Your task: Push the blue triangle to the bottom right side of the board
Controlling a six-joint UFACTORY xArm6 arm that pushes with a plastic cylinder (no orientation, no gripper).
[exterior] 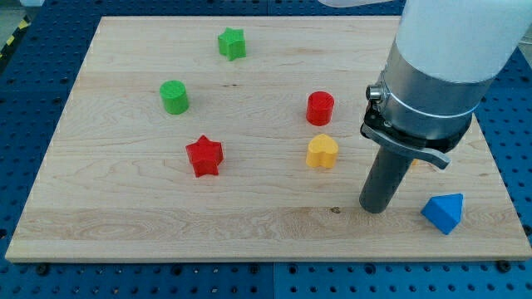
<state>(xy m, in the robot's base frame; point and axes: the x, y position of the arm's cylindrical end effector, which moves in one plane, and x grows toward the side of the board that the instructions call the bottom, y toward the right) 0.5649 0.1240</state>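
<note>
The blue triangle (443, 213) lies near the board's bottom right corner. My tip (375, 208) rests on the wooden board (249, 224), to the left of the blue triangle and apart from it by a clear gap. The yellow heart (322, 152) lies up and to the left of the tip. The arm's silver and white body fills the view's top right and hides part of the board behind it.
A red cylinder (320, 108) stands above the yellow heart. A red star (204, 156) lies left of centre. A green cylinder (174, 97) and a green star (232, 43) are at the upper left. A sliver of an orange block (414, 164) peeks out beside the rod.
</note>
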